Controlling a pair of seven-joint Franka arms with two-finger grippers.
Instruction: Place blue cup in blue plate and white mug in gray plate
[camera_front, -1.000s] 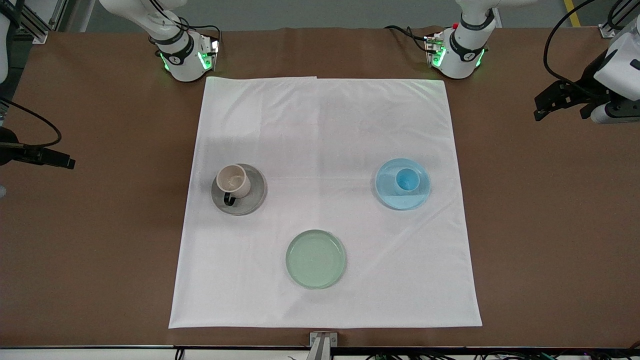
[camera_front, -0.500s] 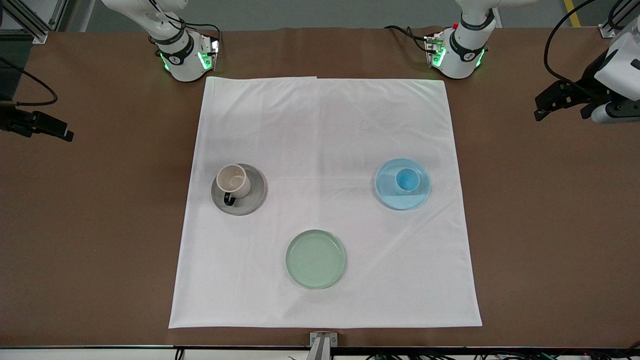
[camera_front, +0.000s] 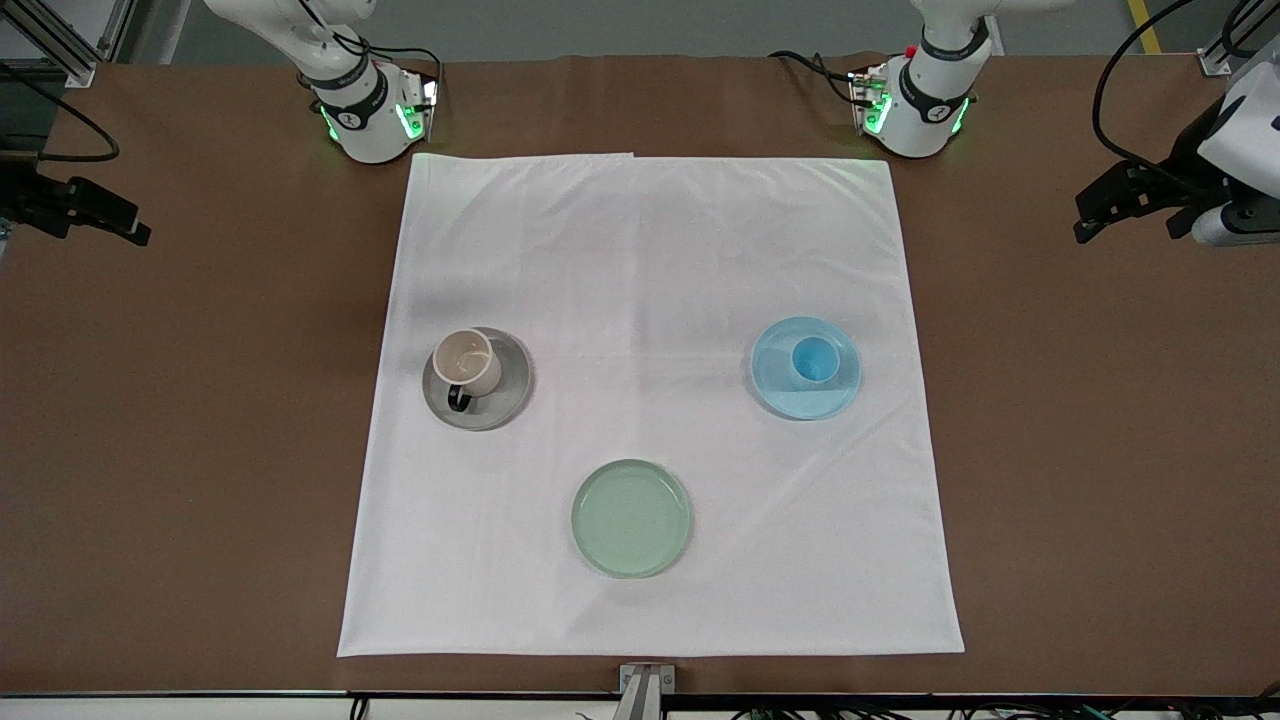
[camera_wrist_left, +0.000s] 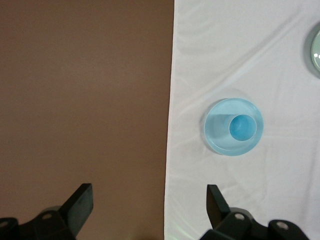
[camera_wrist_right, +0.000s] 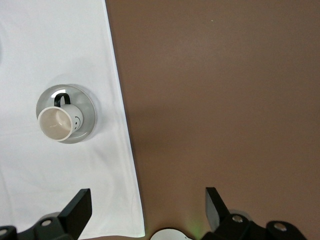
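Blue cup (camera_front: 814, 360) upright in the blue plate (camera_front: 786, 398), on the white cloth (camera_front: 650, 250) toward the left arm's end of the table (camera_front: 200, 450). White mug (camera_front: 466, 362) upright in the gray plate (camera_front: 505, 400), black handle turned toward the front camera, toward the right arm's end. Empty green plate (camera_front: 631, 518) nearer the front camera, between the two.

Left gripper (camera_wrist_left: 150, 210) up over bare table beside the cloth's edge, jaws spread wide, nothing held. Right gripper (camera_wrist_right: 145, 210) likewise over bare table at its own end, jaws wide apart, empty. Left arm waiting, right arm moving.

Probably light, rigid, glossy ware; likely slippery and breakable. Cup: best pinched across the rim, one finger inside. Mug: across the rim wall away from the handle. Both placements look done.
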